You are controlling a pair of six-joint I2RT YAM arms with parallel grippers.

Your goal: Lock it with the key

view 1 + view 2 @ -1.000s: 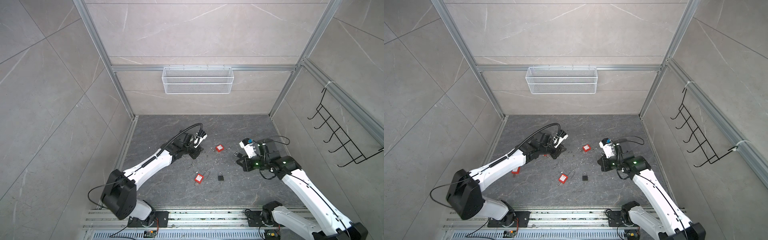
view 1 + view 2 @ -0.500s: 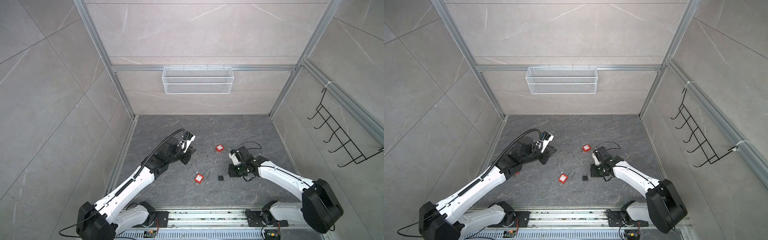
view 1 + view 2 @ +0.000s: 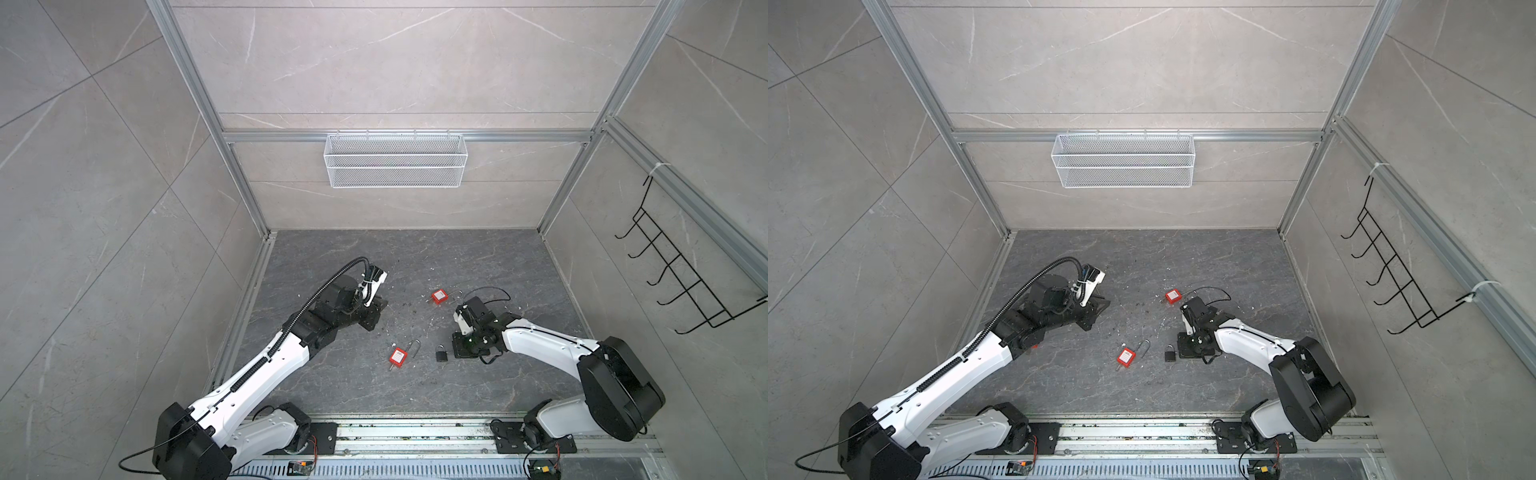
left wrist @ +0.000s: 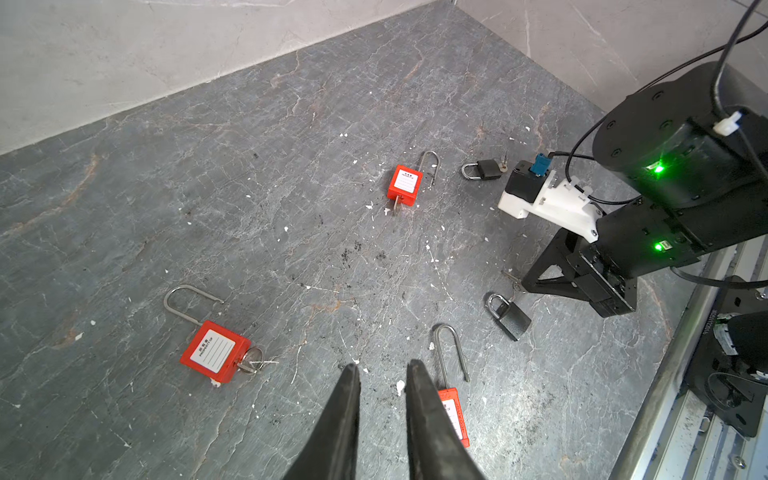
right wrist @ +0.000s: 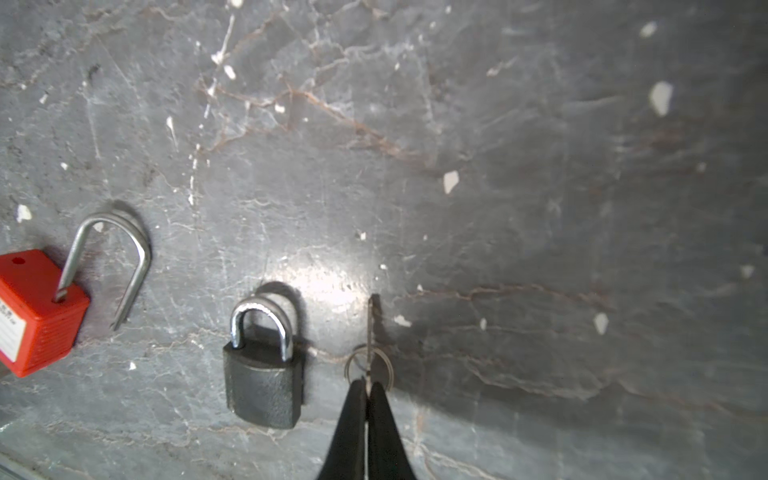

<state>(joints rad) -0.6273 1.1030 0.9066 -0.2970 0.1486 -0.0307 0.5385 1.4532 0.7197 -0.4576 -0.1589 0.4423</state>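
In a top view, find the padlock [image 3: 441,353] flat on the floor [image 3: 415,257], nearer its front edge, right of middle. Left wrist view: note the left gripper [image 4: 380,368] slightly spread, empty. Right wrist view: see the right gripper [image 5: 366,384] pinching a thin steel key [image 5: 370,328] beside the padlock's pebbled black body and smooth arched shackle [image 5: 259,309]; keep the blade level, aim at the base.
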